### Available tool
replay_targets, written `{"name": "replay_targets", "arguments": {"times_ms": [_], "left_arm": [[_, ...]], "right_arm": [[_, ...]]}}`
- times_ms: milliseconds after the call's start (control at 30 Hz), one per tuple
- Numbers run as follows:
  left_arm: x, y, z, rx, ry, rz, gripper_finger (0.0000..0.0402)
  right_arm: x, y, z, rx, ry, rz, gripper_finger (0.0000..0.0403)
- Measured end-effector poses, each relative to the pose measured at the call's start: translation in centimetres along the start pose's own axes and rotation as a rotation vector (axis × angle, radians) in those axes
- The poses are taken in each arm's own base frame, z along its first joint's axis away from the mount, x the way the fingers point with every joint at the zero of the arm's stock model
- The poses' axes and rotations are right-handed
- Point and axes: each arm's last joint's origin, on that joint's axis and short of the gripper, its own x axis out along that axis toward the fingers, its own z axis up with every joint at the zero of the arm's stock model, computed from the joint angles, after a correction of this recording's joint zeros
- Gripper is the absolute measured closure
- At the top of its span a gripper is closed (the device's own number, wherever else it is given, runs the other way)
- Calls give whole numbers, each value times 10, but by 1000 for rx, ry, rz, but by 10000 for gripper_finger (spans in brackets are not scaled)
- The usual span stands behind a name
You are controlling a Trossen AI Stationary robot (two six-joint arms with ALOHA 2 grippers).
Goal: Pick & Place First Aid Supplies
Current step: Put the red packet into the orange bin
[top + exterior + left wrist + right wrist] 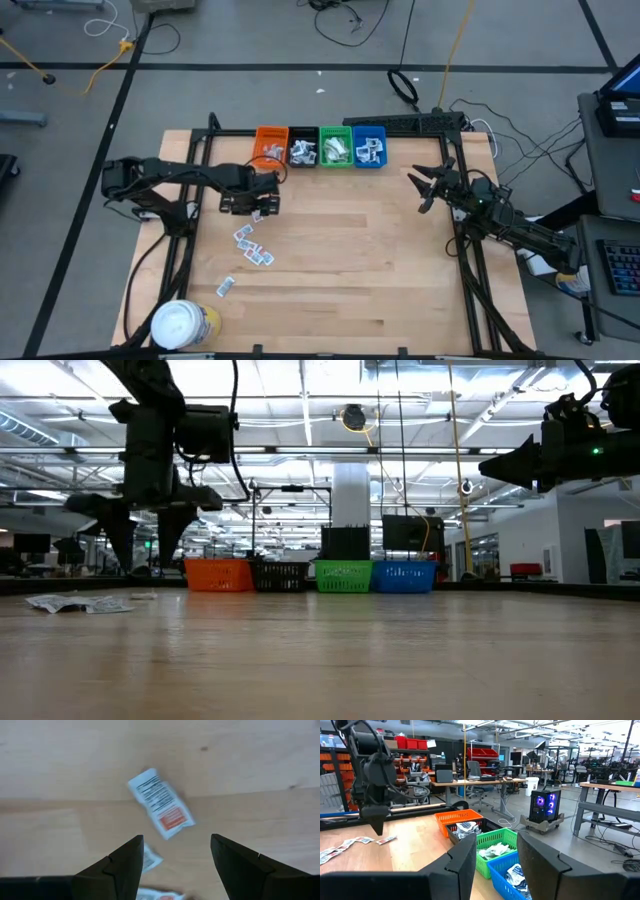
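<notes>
Tub w/ white lid [184, 324] sits at the near-left corner of the wooden table [380, 250], lying by the front edge. Just beyond it, loose first aid packets [254, 247] lie scattered on the bare wood on the left half; one more packet [225, 287] lies apart, nearer the tub. Left gripper [248, 206] hangs above the table just past this scatter, pointing down, fingers spread & holding nothing. Left wrist view shows a white packet w/ black print and an orange block [161, 803] flat on the wood between and beyond the two dark fingers [116, 870], not touching them; another packet peeks out by the finger tips, blurred.

Along the far edge, mid-table, four bins stand in a row touching: orange bin [271, 146], black bin [303, 148], green bin [335, 147], blue bin [369, 147]. Black, green & blue ones hold sorted packets; orange one's contents can't be made out.

Right gripper [427, 186] is raised over the right side, well apart from the bins and the scatter, fingers parted, empty, aimed toward the table's middle.
</notes>
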Motion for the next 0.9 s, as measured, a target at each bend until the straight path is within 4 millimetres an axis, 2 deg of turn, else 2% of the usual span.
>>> {"name": "replay_targets", "arguments": {"times_ms": [467,633,800,900], "left_arm": [[29,9,2,-19,-89,-63,165],[38,9,3,46,-93,-41,165],[41,9,3,75,-83,-30,166],[41,9,3,76,-85,-28,182]], "right_arm": [[0,0,0,0,0,0,264],[0,0,0,0,0,0,264],[0,0,0,0,0,0,264],[0,0,0,0,0,0,264]]}}
